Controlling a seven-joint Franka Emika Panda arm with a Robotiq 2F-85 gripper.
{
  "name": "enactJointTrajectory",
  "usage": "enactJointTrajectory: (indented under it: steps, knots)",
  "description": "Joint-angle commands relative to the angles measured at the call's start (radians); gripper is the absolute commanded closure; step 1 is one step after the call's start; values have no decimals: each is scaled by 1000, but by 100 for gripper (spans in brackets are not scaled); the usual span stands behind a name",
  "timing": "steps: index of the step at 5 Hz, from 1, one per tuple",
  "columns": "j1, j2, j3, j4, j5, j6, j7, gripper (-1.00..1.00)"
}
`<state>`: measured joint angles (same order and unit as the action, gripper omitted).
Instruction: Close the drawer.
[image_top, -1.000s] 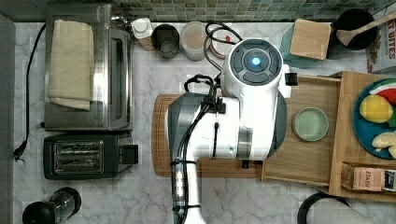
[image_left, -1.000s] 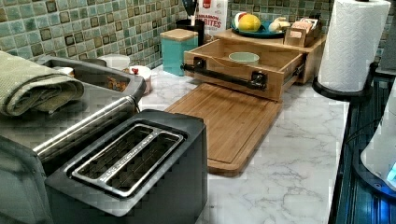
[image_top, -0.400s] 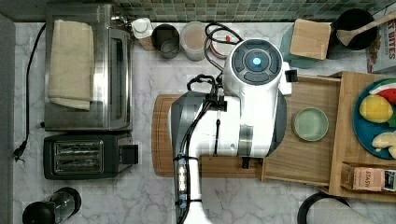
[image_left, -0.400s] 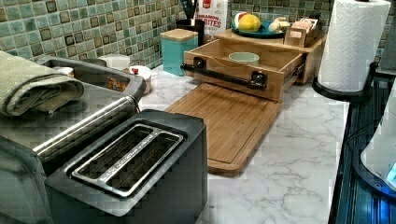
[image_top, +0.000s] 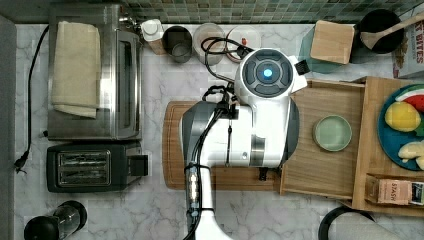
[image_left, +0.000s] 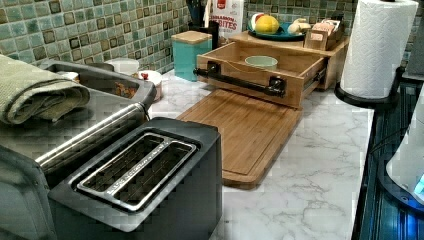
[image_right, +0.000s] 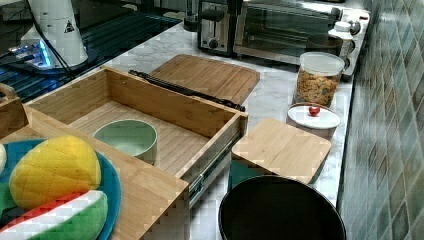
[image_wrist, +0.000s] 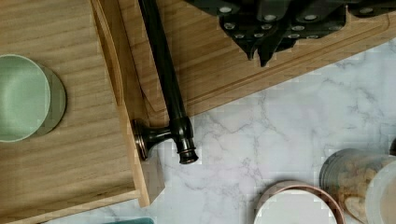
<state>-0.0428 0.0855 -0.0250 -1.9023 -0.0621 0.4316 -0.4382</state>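
The drawer (image_right: 150, 125) stands fully open – the gripper (image_wrist: 266, 46), fingers nearly together and empty, should press squarely mid-way along the handle (image_wrist: 163, 74), not an end

You get the top view from straight overhead, looking down on the marble counter (image_top: 300, 215) with the tiled wall along the picture's upper edge; the arm (image_top: 240, 130) covers the middle. Your left view sits low at the counter's toaster (image_left: 135, 185) end, close behind it, facing along the counter towards the open drawer (image_left: 260, 70). Your right view looks back from the opposite end, near the fruit plate (image_right: 107, 185), so the drawer (image_right: 150, 115) and cutting board (image_right: 205, 75) appear in both, seen from opposite sides. The wrist view hangs close above the drawer's front corner, facing down onto its black handle (image_wrist: 163, 79).
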Motion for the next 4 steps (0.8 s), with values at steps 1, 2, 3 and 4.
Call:
enactJointTrajectory:
  steps: [1,2,3,4]
  knots:
    - [72,66,50,-110,-189,50,122,100]
    - [89,49,44,-212,-277,179,194,100]
    - [72,47,39,-276,-269,250,172,100]
    - [66,62,31,-312,-339,303,206,100]
